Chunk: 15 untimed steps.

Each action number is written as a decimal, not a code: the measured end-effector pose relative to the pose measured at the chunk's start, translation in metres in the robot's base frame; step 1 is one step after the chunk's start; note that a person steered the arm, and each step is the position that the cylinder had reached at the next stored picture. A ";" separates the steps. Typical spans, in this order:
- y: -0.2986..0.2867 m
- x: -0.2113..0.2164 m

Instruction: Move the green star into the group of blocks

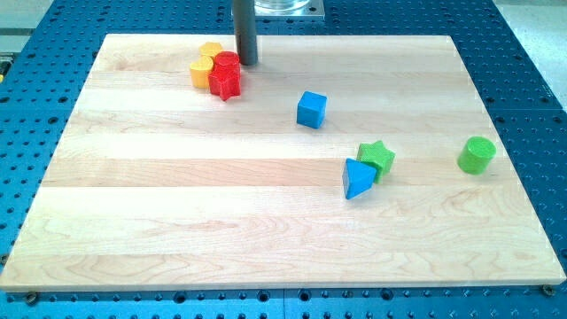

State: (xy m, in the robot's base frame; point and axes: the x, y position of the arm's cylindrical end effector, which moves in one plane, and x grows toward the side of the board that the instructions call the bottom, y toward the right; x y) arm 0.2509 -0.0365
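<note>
The green star (376, 158) lies right of the board's centre, touching a blue triangular block (357, 179) on its lower left. A group of blocks sits at the upper left: a red star (227, 83), a red cylinder (227, 63) behind it and two yellow blocks (205, 66) on its left. My tip (247, 62) rests on the board just right of the red cylinder, far up and left of the green star.
A blue cube (311, 109) stands between the group and the green star. A green cylinder (477, 155) stands near the right edge. The wooden board (177, 221) lies on a blue perforated table (532, 80).
</note>
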 end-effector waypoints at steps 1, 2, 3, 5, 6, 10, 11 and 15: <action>0.076 0.013; 0.195 0.042; 0.290 0.063; 0.315 0.129; 0.330 0.189; 0.177 0.227; 0.155 0.246; 0.060 0.192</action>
State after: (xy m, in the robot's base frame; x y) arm 0.4429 0.0231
